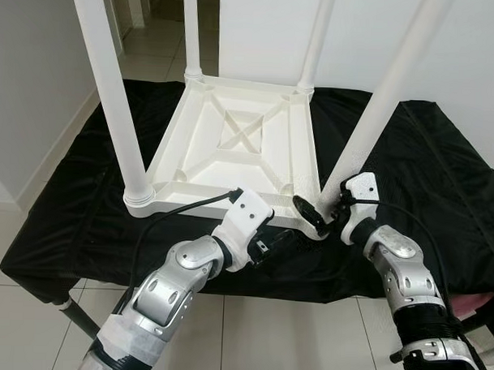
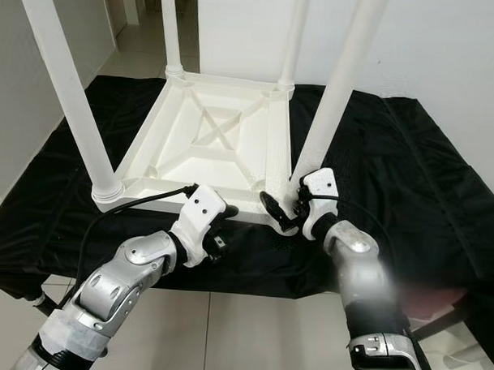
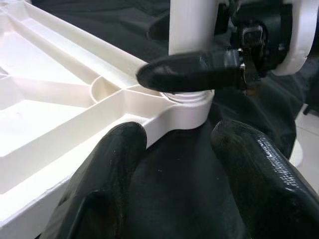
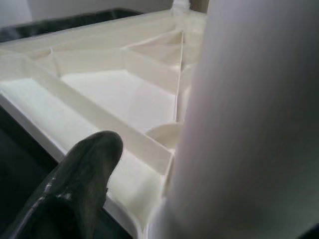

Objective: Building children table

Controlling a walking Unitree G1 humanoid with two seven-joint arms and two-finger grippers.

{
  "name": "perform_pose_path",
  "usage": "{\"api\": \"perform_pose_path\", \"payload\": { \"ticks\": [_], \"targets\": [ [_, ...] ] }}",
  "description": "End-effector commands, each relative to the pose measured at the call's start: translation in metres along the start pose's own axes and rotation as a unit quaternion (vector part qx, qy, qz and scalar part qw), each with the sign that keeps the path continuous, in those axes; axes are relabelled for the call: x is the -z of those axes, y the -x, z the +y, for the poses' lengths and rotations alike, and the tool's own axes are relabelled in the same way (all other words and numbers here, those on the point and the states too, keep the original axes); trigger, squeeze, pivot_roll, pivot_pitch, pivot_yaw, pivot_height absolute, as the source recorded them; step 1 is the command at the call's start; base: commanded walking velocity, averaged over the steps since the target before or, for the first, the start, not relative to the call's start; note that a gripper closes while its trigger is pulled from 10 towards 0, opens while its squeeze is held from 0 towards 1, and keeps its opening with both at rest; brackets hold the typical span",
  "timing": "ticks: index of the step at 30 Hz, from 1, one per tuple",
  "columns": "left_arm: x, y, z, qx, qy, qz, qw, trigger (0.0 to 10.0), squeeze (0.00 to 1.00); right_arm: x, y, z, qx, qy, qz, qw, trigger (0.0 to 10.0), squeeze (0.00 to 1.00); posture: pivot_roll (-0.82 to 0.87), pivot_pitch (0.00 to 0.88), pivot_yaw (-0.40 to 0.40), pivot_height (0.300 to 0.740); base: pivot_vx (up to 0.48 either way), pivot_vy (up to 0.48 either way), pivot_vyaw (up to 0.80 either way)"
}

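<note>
Four white round plastic legs are standing up from an upturned white plastic children's table top (image 1: 240, 136), which is lying ribbed side up on a worktop draped in glossy black cloth (image 1: 76, 195). On the far left, a pale grey wall (image 1: 27, 80) is running down to a white skirting board, and light beige floor tiles (image 1: 17, 250) are showing beside and below the worktop. The near left leg (image 1: 112, 91) is sitting in its corner socket just at the cloth's left part. Behind the table top, a doorway with more tiled floor (image 1: 146, 39) is opening on the left, and a plain white wall (image 1: 478, 63) is filling the right.

At the near edge of the table top, the left hand (image 3: 169, 164) is reaching toward the near right corner with its two black fingers (image 3: 107, 174) spread apart, one fingertip touching the white rim and black cloth lying between them. Just right of it, the near right leg (image 1: 388, 101) is rising from its corner socket. The right hand (image 1: 323, 216) is closing around the base of this leg, one black finger (image 3: 184, 72) lying across the front of it just above the socket collar. Something pink (image 1: 474, 305) is lying below the worktop's right edge.
</note>
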State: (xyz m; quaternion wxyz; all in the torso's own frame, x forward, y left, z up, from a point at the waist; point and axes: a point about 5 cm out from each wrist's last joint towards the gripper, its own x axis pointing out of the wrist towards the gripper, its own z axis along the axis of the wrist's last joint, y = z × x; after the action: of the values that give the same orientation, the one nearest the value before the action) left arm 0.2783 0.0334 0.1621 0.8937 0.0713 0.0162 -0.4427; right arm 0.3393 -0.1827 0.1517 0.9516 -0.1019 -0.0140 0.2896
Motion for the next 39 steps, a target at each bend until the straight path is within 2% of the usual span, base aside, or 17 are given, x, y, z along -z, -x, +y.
{"api": "perform_pose_path", "payload": {
  "ticks": [1, 2, 3, 4, 13, 14, 15, 16, 20, 23, 27, 30, 31, 38, 39],
  "targets": [
    [-0.001, -0.002, 0.000, 0.009, -0.006, 0.001, 1.000, 10.0, 0.00, 0.003, -0.002, 0.001, -0.021, 0.018, 0.013, 1.000, 4.9, 0.00, -0.05, 0.024, -0.014, 0.740, 0.000, 0.000, 0.00],
    [-0.001, -0.002, 0.000, 0.009, -0.006, 0.001, 1.000, 10.0, 0.00, 0.003, -0.002, 0.001, -0.021, 0.018, 0.013, 1.000, 4.9, 0.00, -0.05, 0.024, -0.014, 0.740, 0.000, 0.000, 0.00],
    [-0.001, -0.001, 0.000, 0.008, -0.006, 0.001, 1.000, 10.0, 0.00, 0.004, -0.003, -0.001, -0.027, 0.024, 0.019, 0.999, 0.8, 0.00, -0.04, 0.029, -0.018, 0.740, 0.000, 0.000, 0.00],
    [-0.001, -0.001, 0.000, 0.006, -0.006, 0.001, 1.000, 10.0, 0.00, 0.006, -0.003, -0.002, -0.031, 0.023, 0.024, 0.999, 0.0, 0.00, -0.04, 0.029, -0.018, 0.740, 0.000, 0.000, 0.00],
    [-0.002, 0.001, 0.002, -0.002, -0.005, 0.001, 1.000, 10.0, 0.00, 0.013, -0.002, -0.006, -0.049, 0.007, 0.020, 0.999, 0.0, 0.00, -0.02, 0.037, -0.020, 0.740, 0.000, 0.000, 0.00],
    [-0.002, 0.001, 0.002, -0.002, -0.005, 0.001, 1.000, 10.0, 0.00, 0.013, -0.002, -0.006, -0.045, 0.002, 0.016, 0.999, 0.4, 0.00, -0.02, 0.038, -0.020, 0.740, 0.000, 0.000, 0.00],
    [-0.002, 0.001, 0.002, -0.002, -0.005, 0.001, 1.000, 10.0, 0.00, 0.013, -0.002, -0.006, -0.045, 0.002, 0.016, 0.999, 0.4, 0.00, -0.02, 0.038, -0.020, 0.740, 0.000, 0.000, 0.00],
    [-0.002, 0.002, 0.002, -0.003, -0.005, 0.001, 1.000, 10.0, 0.00, 0.012, -0.001, -0.005, -0.039, -0.010, 0.008, 0.999, 10.0, 0.00, -0.02, 0.040, -0.019, 0.740, 0.000, 0.000, 0.00],
    [-0.001, 0.003, 0.002, -0.003, -0.005, 0.002, 1.000, 10.0, 0.00, 0.010, -0.002, -0.004, -0.024, -0.024, -0.003, 0.999, 10.0, 0.00, -0.02, 0.041, -0.017, 0.740, 0.000, 0.000, 0.00],
    [-0.001, 0.004, 0.002, -0.003, -0.005, 0.003, 1.000, 10.0, 0.00, 0.007, -0.004, 0.003, 0.019, -0.039, -0.019, 0.999, 10.0, 0.00, -0.03, 0.046, -0.013, 0.740, 0.000, 0.000, 0.00],
    [-0.001, 0.004, 0.002, -0.002, -0.005, 0.003, 1.000, 10.0, 0.00, 0.006, -0.006, 0.008, 0.047, -0.048, -0.023, 0.997, 10.0, 0.00, -0.03, 0.046, -0.008, 0.740, 0.000, 0.000, 0.00],
    [-0.001, 0.003, 0.002, 0.000, -0.005, 0.003, 1.000, 10.0, 0.00, 0.002, -0.008, 0.016, 0.063, -0.056, -0.033, 0.996, 10.0, 0.00, -0.03, 0.047, -0.005, 0.740, 0.000, 0.000, 0.00],
    [-0.002, 0.003, 0.002, 0.001, -0.006, 0.004, 1.000, 10.0, 0.00, -0.003, -0.011, 0.023, 0.087, -0.070, -0.040, 0.993, 10.0, 0.00, -0.03, 0.050, -0.003, 0.740, 0.000, 0.000, 0.00],
    [-0.001, 0.004, 0.002, 0.003, -0.006, 0.005, 1.000, 10.0, 0.00, -0.003, -0.010, 0.027, 0.123, -0.080, -0.039, 0.988, 10.0, 0.00, -0.03, 0.053, -0.003, 0.740, 0.000, 0.000, 0.00],
    [-0.001, 0.004, 0.001, 0.004, -0.005, 0.005, 1.000, 10.0, 0.00, -0.001, -0.007, 0.025, 0.152, -0.085, -0.033, 0.984, 10.0, 0.00, -0.03, 0.053, -0.003, 0.740, 0.000, 0.000, 0.00]
  ]
}}
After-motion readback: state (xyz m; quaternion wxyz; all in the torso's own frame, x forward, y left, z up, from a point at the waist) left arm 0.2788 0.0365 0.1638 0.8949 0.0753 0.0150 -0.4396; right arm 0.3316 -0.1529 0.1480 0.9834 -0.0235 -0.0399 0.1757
